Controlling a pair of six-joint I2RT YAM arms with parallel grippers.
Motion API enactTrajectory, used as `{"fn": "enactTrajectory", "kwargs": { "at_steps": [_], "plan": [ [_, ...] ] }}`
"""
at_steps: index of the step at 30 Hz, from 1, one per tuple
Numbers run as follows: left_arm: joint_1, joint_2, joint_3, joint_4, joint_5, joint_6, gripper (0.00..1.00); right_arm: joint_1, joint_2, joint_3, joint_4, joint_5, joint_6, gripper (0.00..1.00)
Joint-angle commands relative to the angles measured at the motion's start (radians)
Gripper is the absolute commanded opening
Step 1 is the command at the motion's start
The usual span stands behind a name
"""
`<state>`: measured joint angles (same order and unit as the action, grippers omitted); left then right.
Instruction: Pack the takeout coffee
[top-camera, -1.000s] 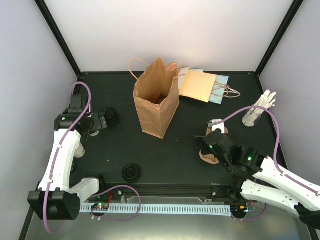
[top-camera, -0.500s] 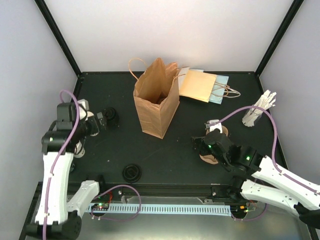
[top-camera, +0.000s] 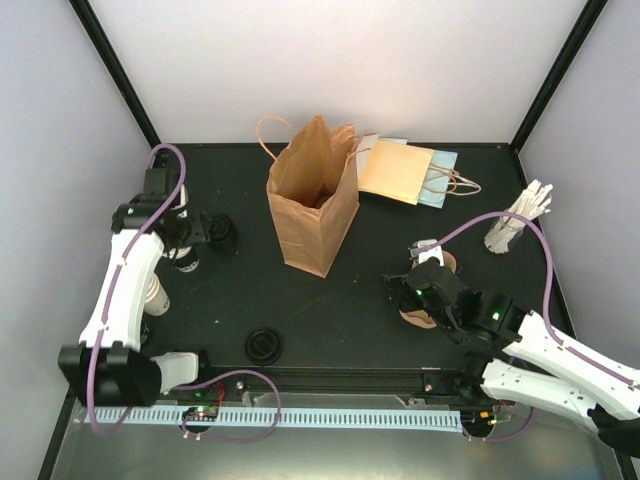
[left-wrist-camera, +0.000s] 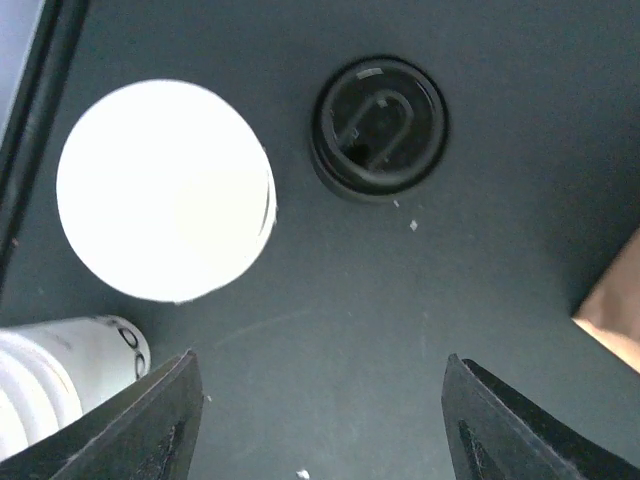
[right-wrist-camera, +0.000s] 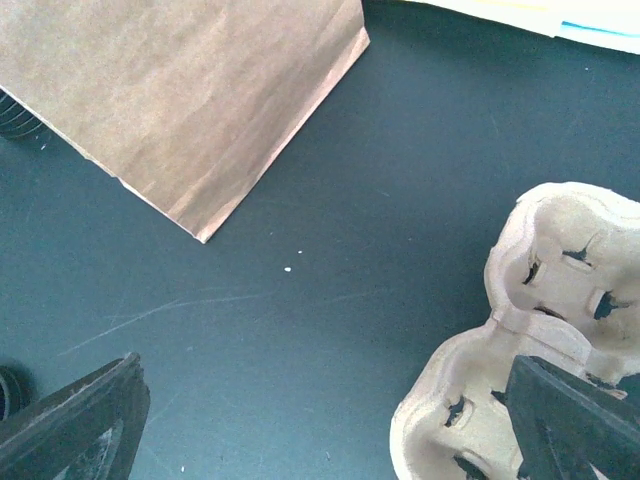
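Landmark is the tall brown paper bag, standing open on the black table. Well left of the bag, near the table's left edge, the left gripper hangs over bare tabletop with its fingers spread apart, nothing between them and nothing touched. One small cream-white paper cup with a black sleeve stands upright left of the bag, just beside the gripper on the arm-base side; in the left wrist view its round rim is blown-out white and sits beyond the left finger, outside the jaws. A second cup of the same kind is further left of the bag and nearer the arm bases, just beside the left arm; cannot tell if it is upright or tipped. Small black round lid lies flat between the first cup and the bag, apart from both. Another black round lid lies on the near side of the bag, close to the table's front edge. Right of the bag and nearer the bases, the right gripper has its fingers wide apart and holds nothing; the brown moulded-pulp cup carrier lies flat under its right finger, all pockets unfilled. Flat tan, light blue and white paper bags lie just behind the standing bag to its right. Bunch of white sticks stands far right of the bag.
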<state>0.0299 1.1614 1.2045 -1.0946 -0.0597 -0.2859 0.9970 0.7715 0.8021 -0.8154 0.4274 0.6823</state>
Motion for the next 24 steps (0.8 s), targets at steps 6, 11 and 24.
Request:
{"fn": "enactTrajectory", "kwargs": {
  "at_steps": [6, 11, 24],
  "plan": [
    [0.039, 0.294, 0.167, -0.01, -0.161, 0.039, 0.58, -0.005, -0.043, 0.024, -0.022, -0.007, 0.003, 1.0],
    [0.056, 0.375, 0.186, 0.0, -0.126, 0.053, 0.44, -0.005, -0.04, 0.027, -0.027, -0.004, 0.002, 1.0],
    [0.064, 0.472, 0.187, 0.006, -0.152, 0.055, 0.28, -0.005, -0.038, 0.026, -0.021, -0.006, -0.004, 1.0]
  ]
}}
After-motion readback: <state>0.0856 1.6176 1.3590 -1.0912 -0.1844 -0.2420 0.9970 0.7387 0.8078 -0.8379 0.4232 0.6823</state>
